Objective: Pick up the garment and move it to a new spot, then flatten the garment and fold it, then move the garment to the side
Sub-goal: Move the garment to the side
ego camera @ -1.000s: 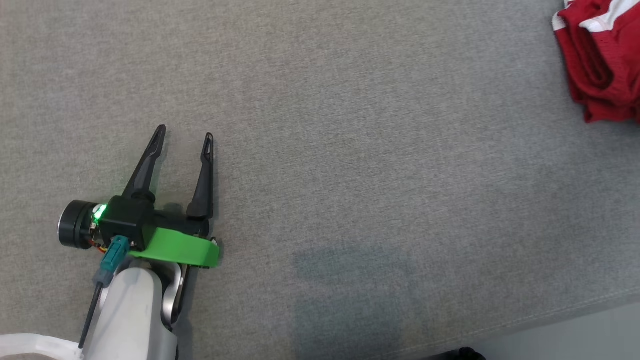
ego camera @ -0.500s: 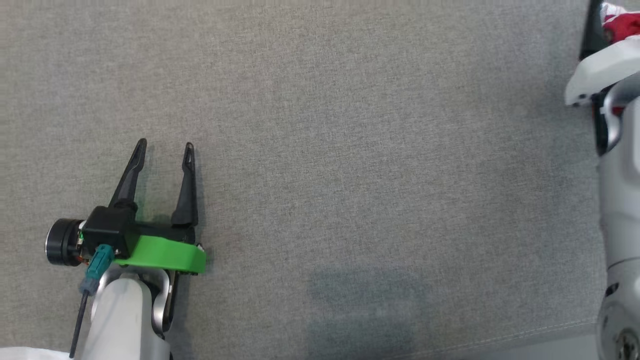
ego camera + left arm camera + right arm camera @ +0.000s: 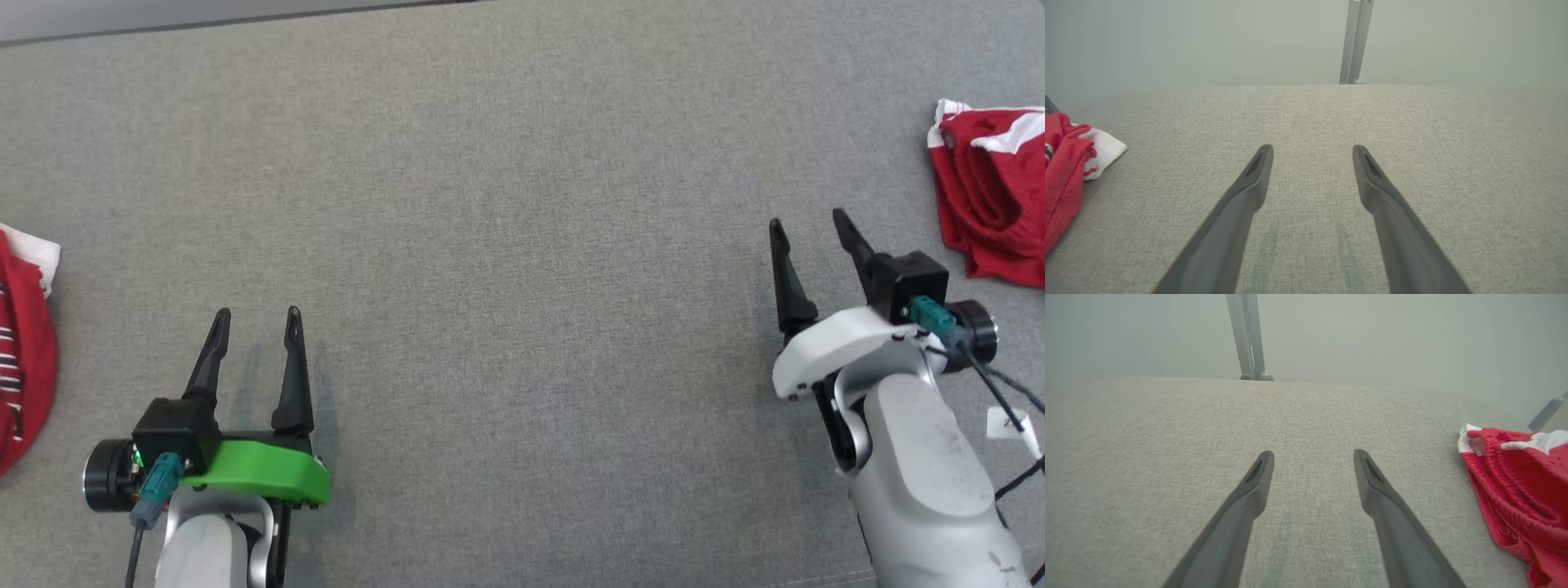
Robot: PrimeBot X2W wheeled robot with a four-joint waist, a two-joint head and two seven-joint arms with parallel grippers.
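Observation:
A folded red garment (image 3: pixel 992 204) with white trim lies on the grey fabric surface (image 3: pixel 522 245) at the far right. The right wrist view has the same garment (image 3: pixel 1515 490) at its right edge. My right gripper (image 3: pixel 807 219) stands open a little to the garment's left, apart from it, and holds nothing; its own view shows bare cloth between the fingers of the right gripper (image 3: pixel 1313 454). At the lower left my left gripper (image 3: pixel 258 314) is open and empty, and in its own view the left gripper (image 3: pixel 1312 149) hangs over bare cloth.
A second red and white piece of clothing (image 3: pixel 24 359) lies at the left edge, and the left wrist view has this piece (image 3: pixel 1065 175) at its left. The surface's far edge (image 3: pixel 245 18) runs along the top. A grey metal post (image 3: pixel 1355 41) stands behind the surface.
The head camera has shifted, so the whole picture moved. My right arm has drawn back from the red garment at the right, and its gripper now stands open beside it. The left gripper stays open.

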